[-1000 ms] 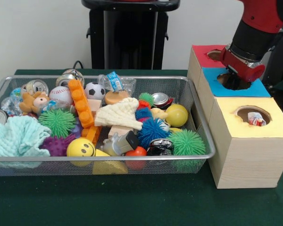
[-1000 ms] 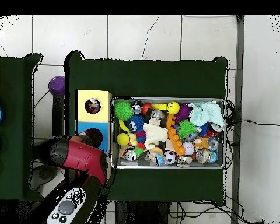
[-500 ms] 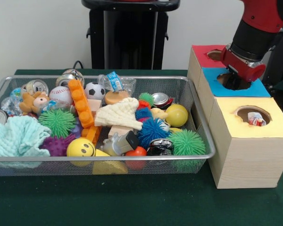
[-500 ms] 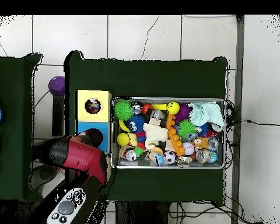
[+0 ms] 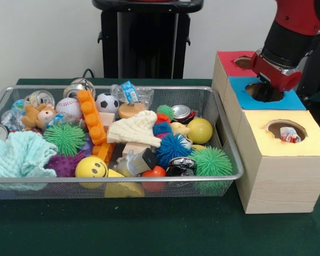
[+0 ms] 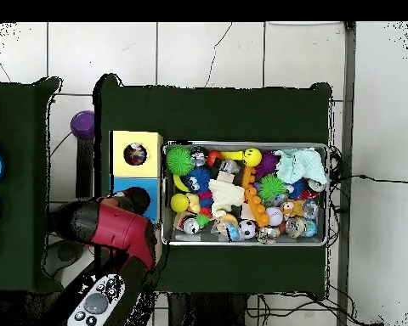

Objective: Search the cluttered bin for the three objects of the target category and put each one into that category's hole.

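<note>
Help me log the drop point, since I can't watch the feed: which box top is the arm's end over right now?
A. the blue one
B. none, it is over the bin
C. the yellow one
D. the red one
A: in the front view the arm's end hangs right over the hole in the blue top, with the yellow top nearer the camera and the red top behind.

The red and black robot arm [image 5: 293, 32] slants down from the upper right, its red wrist collar low and tilted. The black gripper [image 5: 265, 92] beneath it points downward; its fingers cannot be made out.
</note>
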Controlling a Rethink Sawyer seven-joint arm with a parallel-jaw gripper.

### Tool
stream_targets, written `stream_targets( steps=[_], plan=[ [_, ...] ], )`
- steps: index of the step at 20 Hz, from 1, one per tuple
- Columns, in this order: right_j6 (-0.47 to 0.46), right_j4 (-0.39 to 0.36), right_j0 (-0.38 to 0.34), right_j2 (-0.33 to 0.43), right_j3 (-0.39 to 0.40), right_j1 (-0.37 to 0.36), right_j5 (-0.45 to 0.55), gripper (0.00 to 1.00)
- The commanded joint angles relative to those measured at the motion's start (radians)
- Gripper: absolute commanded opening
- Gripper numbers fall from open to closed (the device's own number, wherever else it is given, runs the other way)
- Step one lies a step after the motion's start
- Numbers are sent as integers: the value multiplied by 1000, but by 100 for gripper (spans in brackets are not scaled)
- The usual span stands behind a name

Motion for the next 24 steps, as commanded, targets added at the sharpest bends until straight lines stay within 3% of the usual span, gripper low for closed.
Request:
stream_targets(
  steps=[1,2,3,8,10,11,13,24],
  plan=[
    [229,24,-33,83,-14,-11,63,0],
    [227,26,-34,87,-9,-14,54,0],
    [222,24,-37,87,-6,-15,52,100],
    [186,23,-53,109,12,-26,14,100],
    [172,-12,-47,55,-39,11,-27,100],
    [184,-30,-29,7,-63,30,-21,100],
    [188,-39,-17,-18,-78,32,-3,100],
    [145,-21,-51,41,-32,-20,20,100]
  ],
)
